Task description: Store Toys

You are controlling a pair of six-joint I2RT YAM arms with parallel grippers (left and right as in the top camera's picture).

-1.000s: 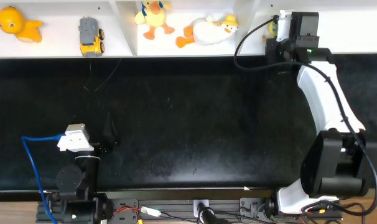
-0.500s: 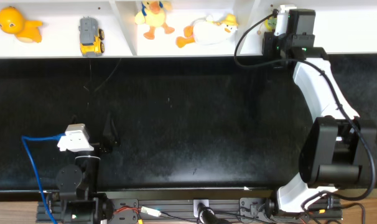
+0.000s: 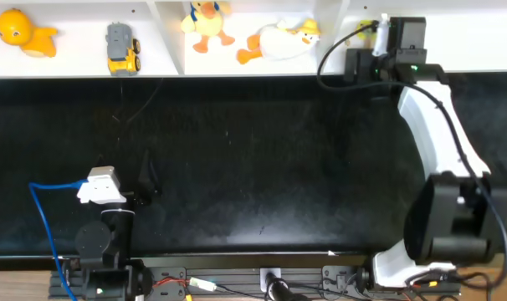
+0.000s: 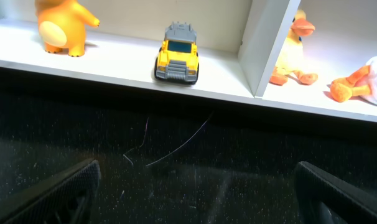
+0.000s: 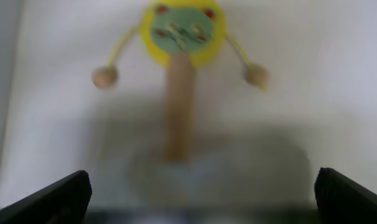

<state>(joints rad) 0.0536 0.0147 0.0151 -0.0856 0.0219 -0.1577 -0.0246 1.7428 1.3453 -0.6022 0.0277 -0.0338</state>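
From where I stand, the right tool (image 5: 201, 196) sits up at the one o'clock corner of the black desk (image 3: 279, 167), poked into the end bay of the white shelf (image 5: 338, 93), with its fingers spread wide and nothing between them. Dead ahead of it, at twelve o'clock, the little rattle drum with a yellow rim, a green face and a plain wooden handle (image 5: 179, 81) lies flat on the shelf floor, handle end nearest the tool and apart from both fingers. It looks set down already, so the step in hand is probably the withdrawal. I would back straight out along the handle's line, keep the fingers wide and lift slightly, since the two round beads on thin strings splay out at ten and two and would snag easily. The handle is smooth and round and the shelf is slick, so a nudge would likely roll or skid the toy. The left tool (image 4: 198, 193) hangs still at eight o'clock, well above the desk, open and empty, facing a hard yellow and grey toy truck (image 4: 176, 52).
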